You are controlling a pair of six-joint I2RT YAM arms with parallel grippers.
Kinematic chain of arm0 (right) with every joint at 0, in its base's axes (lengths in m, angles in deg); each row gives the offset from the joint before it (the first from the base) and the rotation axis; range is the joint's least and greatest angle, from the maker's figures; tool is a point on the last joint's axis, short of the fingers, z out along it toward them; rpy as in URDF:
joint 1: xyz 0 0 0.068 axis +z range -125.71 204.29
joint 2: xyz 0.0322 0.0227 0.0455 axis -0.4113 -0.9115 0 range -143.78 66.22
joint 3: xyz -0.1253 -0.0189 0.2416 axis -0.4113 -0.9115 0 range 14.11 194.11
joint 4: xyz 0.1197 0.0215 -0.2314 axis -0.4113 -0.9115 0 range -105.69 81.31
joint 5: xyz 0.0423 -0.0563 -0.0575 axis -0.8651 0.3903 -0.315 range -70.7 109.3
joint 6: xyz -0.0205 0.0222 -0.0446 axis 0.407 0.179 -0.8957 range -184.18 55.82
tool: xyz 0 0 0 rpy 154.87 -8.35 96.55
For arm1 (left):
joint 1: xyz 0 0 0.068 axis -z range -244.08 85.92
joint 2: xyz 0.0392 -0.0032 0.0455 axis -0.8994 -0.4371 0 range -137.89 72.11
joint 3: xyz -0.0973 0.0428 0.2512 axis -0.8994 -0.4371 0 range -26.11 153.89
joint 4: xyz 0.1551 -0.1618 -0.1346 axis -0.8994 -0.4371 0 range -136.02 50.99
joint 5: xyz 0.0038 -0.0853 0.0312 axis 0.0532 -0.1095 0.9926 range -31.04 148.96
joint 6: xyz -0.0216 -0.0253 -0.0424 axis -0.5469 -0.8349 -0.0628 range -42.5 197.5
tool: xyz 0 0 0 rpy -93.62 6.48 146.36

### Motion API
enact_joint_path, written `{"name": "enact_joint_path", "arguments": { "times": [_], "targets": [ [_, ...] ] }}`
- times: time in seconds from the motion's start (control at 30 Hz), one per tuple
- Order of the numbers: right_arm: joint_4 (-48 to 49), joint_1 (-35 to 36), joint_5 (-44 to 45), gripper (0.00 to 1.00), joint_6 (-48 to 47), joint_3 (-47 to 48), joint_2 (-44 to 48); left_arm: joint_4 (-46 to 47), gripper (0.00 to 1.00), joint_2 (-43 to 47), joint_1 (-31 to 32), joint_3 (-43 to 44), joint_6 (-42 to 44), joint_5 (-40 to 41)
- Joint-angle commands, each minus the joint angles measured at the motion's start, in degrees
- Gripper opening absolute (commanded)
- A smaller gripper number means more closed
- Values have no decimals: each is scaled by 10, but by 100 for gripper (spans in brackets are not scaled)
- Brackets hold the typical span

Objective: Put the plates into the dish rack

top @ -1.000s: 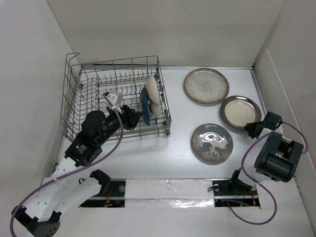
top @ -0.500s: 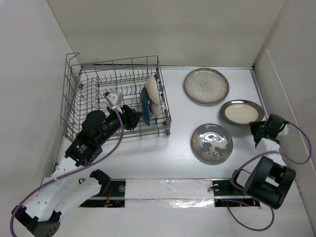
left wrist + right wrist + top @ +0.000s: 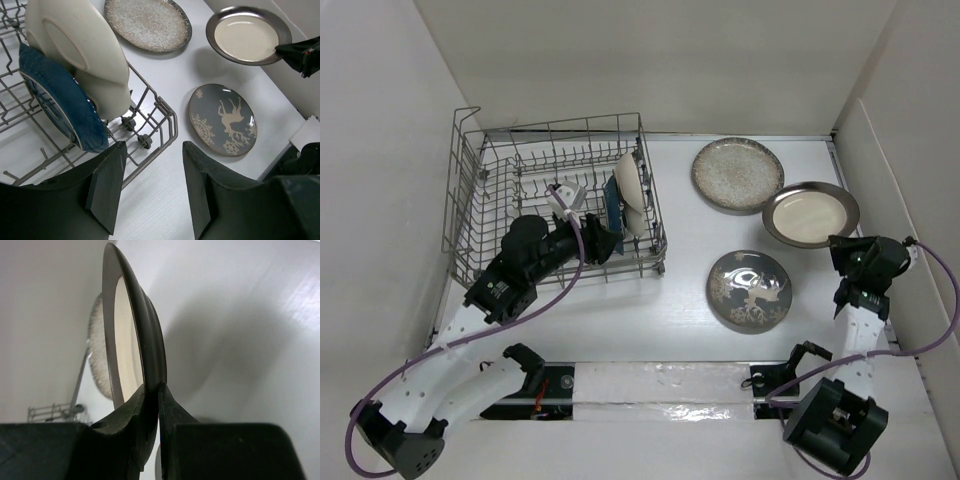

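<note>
In the right wrist view the silver-rimmed plate [image 3: 135,335] stands edge-on, its face mostly out of sight and its lower rim hidden between the right end effector's [image 3: 152,388] fingers. Behind it only a blurred sliver of the speckled plate [image 3: 100,372] shows, and the dish rack [image 3: 52,411] is a tiny smear at lower left. In the left wrist view the rack runs off the left and top edges. There the cream plate [image 3: 75,45] is cut off at the top and partly covered by the blue dish [image 3: 60,95]. From above, the left end effector's [image 3: 603,245] fingers are too dark to tell apart.
</note>
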Motion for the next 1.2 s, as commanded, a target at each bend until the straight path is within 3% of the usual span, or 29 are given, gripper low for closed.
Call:
{"name": "enact_joint_path", "arguments": {
  "times": [0.0, 0.1, 0.23, 0.57, 0.8, 0.93, 1.17],
  "targets": [
    [128, -5, -96, 0, 17, 48, 48, 31, 46, -12, -2, 16, -8, -31],
    [143, 2, -142, 0, 22, 66, 45, 33, 48, -23, -2, 32, -15, -52],
    [259, 16, -229, 0, 85, 72, 9, 43, 50, -35, -2, 52, -25, -74],
    [378, 122, -279, 0, 149, 134, -47, 129, 56, -119, -2, 90, -114, -137],
    [474, 205, -297, 0, 210, 147, -95, 140, 63, -214, -2, 136, -164, -126],
    [498, 243, -301, 0, 223, 145, -114, 148, 65, -229, 10, 152, -160, -97],
    [632, 304, -324, 0, 304, 109, -158, 175, 65, -244, 22, 163, -158, -64]
  ]
}}
